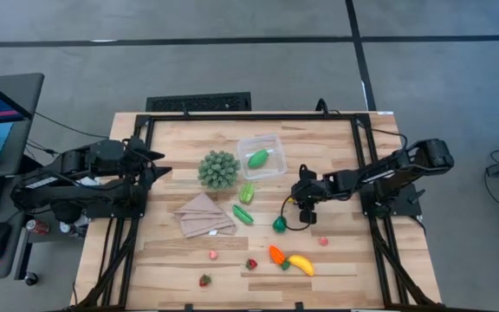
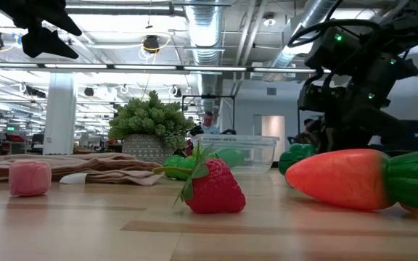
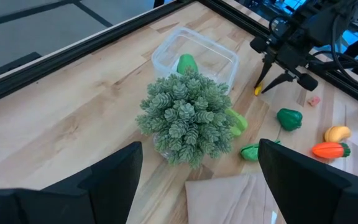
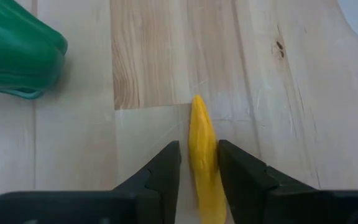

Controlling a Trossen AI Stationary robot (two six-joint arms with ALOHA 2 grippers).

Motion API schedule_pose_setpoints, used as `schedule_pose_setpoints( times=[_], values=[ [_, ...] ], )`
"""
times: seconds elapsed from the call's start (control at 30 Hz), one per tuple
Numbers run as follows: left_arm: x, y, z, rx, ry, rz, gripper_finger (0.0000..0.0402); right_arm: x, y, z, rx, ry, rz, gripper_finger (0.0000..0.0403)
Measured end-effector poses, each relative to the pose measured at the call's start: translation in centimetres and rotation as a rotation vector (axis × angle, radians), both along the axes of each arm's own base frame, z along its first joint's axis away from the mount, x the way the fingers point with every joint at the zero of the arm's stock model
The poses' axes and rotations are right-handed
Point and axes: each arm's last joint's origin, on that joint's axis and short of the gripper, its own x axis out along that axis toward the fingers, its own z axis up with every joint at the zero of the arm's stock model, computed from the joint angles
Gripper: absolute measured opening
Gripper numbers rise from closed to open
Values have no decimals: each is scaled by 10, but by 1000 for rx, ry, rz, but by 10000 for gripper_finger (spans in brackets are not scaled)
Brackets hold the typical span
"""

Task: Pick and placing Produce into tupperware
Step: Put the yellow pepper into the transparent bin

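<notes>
Left gripper (image 3: 197, 180) hangs over the table's left side, near the spiky round green plant (image 1: 218, 169), fingers spread wide and holding nothing; this arm waits. Tan folded cloth (image 1: 204, 215) lies just beside the plant. Clear square plastic tupperware (image 1: 262, 155) sits right of the plant and already holds one green pod (image 1: 257, 158). Two more green pods (image 1: 244, 203) lie between tub and table centre, a green toy pepper (image 1: 279, 224) further right, and an orange carrot (image 1: 276, 255) and yellow banana (image 1: 301, 264) toward the near edge, with small red strawberries (image 1: 251, 263) scattered there. Right gripper (image 4: 199, 165), right of the tub and near the pepper, is closing its fingers around a slim yellow piece (image 4: 202, 155), apparently low over the wood. Judged step: securing a grasp on this piece; the next move would call for a lift clear of the pepper, then a carry over the tub's rim. Only the right wrist view shows the closing fingers plainly; the high view shows the layout and tub contents; the low view shows mostly a strawberry and the carrot up close.
</notes>
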Motion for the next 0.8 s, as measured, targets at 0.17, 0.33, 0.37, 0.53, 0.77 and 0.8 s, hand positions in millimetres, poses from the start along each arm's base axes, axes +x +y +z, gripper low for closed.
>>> schedule_pose_setpoints(
  times=[0.17, 0.33, 0.37, 0.53, 0.77, 0.8],
  values=[
    [0, 0, 0, 0, 0, 0, 310, 0, 0, 0, 13, 0, -23, 69],
    [0, 0, 0, 0, 0, 1, 310, 0, 0, -1, 17, 0, -33, 63],
    [0, 0, 0, 0, 0, 1, 310, 0, 0, -1, 18, 0, -34, 63],
    [0, 0, 0, 0, 0, 1, 310, 0, 0, 0, 26, -10, -47, 63],
    [0, 0, 0, 0, 0, 1, 310, 0, 0, 5, 38, -40, -63, 63],
    [0, 0, 0, 0, 0, 1, 310, 0, -1, 7, 39, -53, -66, 63]
  ],
)
